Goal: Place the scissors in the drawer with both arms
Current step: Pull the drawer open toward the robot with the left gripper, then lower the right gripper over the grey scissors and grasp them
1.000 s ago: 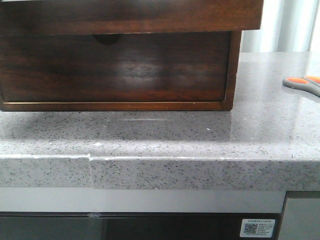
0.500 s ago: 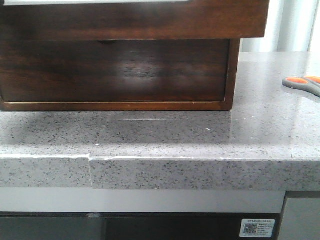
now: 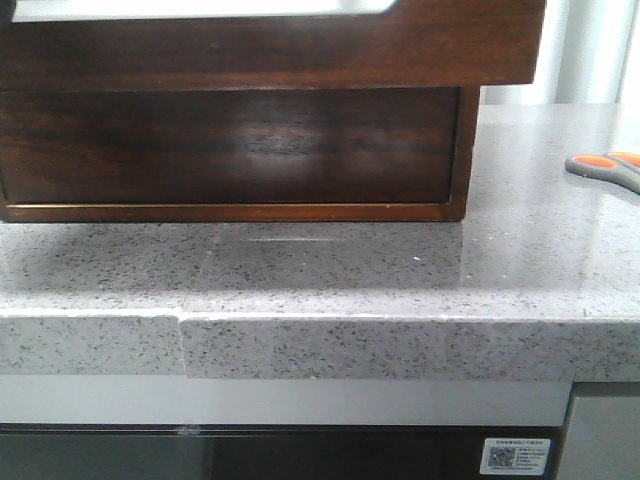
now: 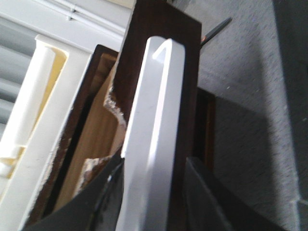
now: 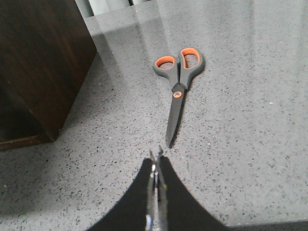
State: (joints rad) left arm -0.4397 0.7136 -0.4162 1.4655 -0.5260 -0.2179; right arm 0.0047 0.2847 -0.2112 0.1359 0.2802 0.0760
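Observation:
The drawer [image 3: 270, 50], glossy reddish-brown with a plain front, sticks out from the top of the dark wooden cabinet [image 3: 240, 150]; its pale lining [image 3: 200, 8] shows at the frame's top edge. My left gripper [image 4: 156, 195] is open over the drawer, one finger [image 4: 108, 192] on either side of the white-lined inside. The scissors [image 5: 179, 79], grey with orange loops, lie closed on the counter right of the cabinet; they also show in the front view [image 3: 600, 165]. My right gripper [image 5: 156, 155] is shut and empty, just short of the blade tip.
The grey speckled counter [image 3: 400, 270] has a front edge with a seam [image 3: 180, 320]. The cabinet's side [image 5: 38, 62] stands beside the scissors. A labelled dark panel [image 3: 515, 455] lies below the counter. Neither arm shows in the front view.
The drawer has slid out toward the camera. Its front now covers the half-round notch of the lower drawer front, and the pale lining has come into view. The scissors have not moved.

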